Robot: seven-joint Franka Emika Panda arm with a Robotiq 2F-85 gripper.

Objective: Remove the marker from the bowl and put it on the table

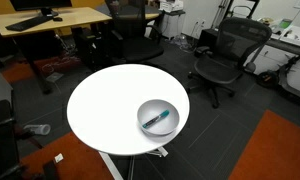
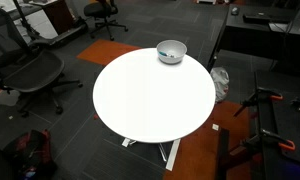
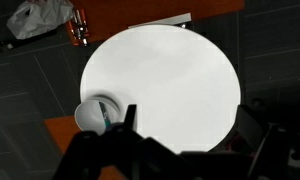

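The gripper (image 3: pixel 188 142) shows only in the wrist view, coming in from the bottom edge as dark shapes. Its two fingers (image 3: pixel 126 122) stand wide apart with nothing between them, so it is open and empty. It hangs high above the table (image 3: pixel 165 75), whose whole round white top lies ahead of it. The bowl (image 3: pixel 92 113) sits at the table's edge, just left of the left finger in this view, and the finger's tip stands just clear of its rim. The marker (image 3: pixel 107 116) lies inside the bowl as a small teal sliver next to that fingertip. Beyond the table, up and to the left of the hand, a plastic bag (image 3: pixel 40 15) lies on the dark floor. The arm appears in neither exterior view. In both exterior views the bowl (image 1: pixel 157 118) (image 2: pixel 171 50) stands near the rim of the table (image 1: pixel 105 100) (image 2: pixel 150 100), with the marker (image 1: pixel 161 117) leaning across its inside. Further out stand office chairs (image 1: pixel 225 55) (image 2: pixel 30 70) and a wooden desk (image 1: pixel 50 18).
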